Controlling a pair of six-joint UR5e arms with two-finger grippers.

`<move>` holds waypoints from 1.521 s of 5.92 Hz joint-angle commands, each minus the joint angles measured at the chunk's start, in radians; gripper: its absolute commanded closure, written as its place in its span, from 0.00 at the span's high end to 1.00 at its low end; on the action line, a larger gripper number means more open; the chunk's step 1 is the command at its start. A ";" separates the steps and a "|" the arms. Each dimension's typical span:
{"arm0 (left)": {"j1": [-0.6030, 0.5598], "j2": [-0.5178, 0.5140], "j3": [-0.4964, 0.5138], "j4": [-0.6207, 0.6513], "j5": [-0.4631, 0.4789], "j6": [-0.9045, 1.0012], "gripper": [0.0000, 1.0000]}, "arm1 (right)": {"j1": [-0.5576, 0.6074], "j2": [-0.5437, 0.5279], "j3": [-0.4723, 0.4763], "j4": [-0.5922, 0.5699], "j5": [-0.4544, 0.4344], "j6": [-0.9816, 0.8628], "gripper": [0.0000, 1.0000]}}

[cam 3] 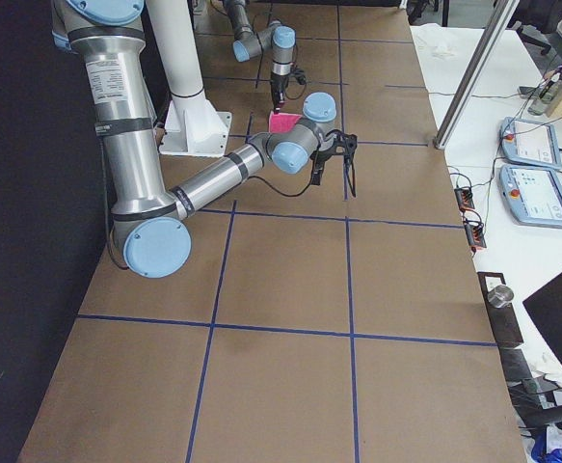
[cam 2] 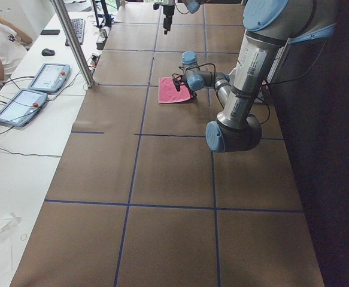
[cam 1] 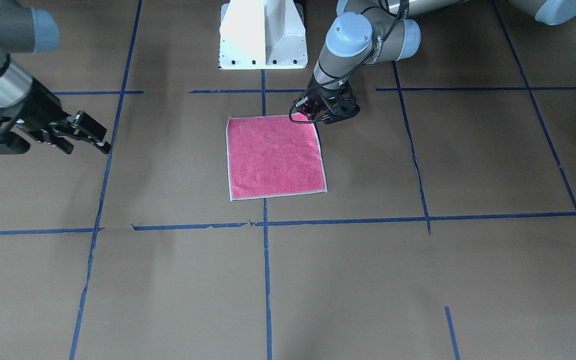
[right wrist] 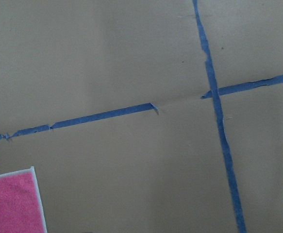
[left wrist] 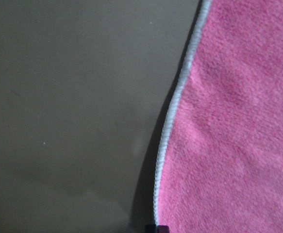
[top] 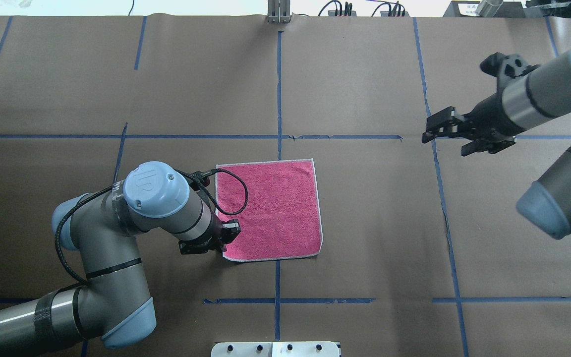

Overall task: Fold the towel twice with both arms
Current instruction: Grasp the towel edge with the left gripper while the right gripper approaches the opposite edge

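The towel [cam 1: 273,157] lies flat on the brown table with its pink-red face up and a pale edging all round; it also shows in the overhead view [top: 275,208]. My left gripper [cam 1: 313,116] is down at the towel's corner nearest the robot on my left side [top: 226,238], and looks shut on that corner. In the left wrist view the towel's edge [left wrist: 173,111] is slightly raised, with a shadow under it. My right gripper [top: 439,136] is open and empty. It hangs above bare table far to the right of the towel [cam 1: 95,140]. One towel corner [right wrist: 10,204] shows in the right wrist view.
The white pedestal base [cam 1: 263,35] stands just behind the towel on the robot's side. Blue tape lines [top: 279,99] cross the brown table. Operator desks with tablets [cam 2: 45,78] and a metal post [cam 2: 72,42] lie beyond the far table edge.
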 commanded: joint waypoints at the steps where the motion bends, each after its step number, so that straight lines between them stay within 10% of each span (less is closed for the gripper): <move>1: 0.000 -0.001 0.006 -0.008 0.001 0.003 0.00 | -0.240 0.120 -0.012 -0.006 -0.193 0.237 1.00; 4: -0.002 -0.001 0.018 -0.011 0.002 0.012 0.00 | -0.466 0.260 -0.039 -0.189 -0.388 0.321 0.97; 9: -0.003 0.000 0.018 -0.011 0.002 0.007 0.00 | -0.521 0.314 -0.176 -0.197 -0.413 0.314 0.67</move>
